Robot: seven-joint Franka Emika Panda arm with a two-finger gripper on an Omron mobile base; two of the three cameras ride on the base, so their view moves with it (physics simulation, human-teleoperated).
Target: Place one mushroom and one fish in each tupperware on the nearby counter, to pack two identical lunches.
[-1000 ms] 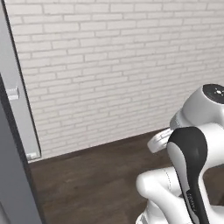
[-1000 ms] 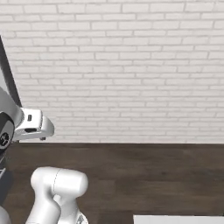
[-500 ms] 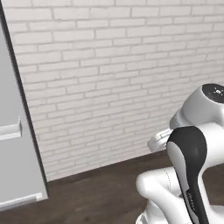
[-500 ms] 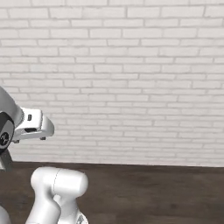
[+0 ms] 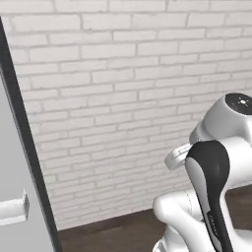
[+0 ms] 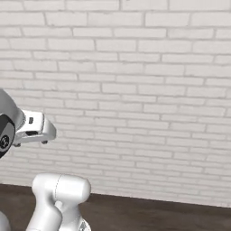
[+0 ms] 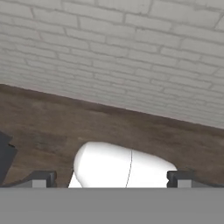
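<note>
- Hand view: gripper [image 7: 112, 178] with its tips wide apart, nothing between them; brick wall [image 7: 131, 52] and dark wood floor [image 7: 52, 127] ahead.
- Left base view: grey inner side of an open fridge door with shelf [image 5: 12, 210] at left edge.
- Mushrooms, fish, trays, desk: whereabouts cannot be told from here.
- Step judged: travel toward the food. Keep the arm tucked and the gripper spread until the items come into sight.
</note>
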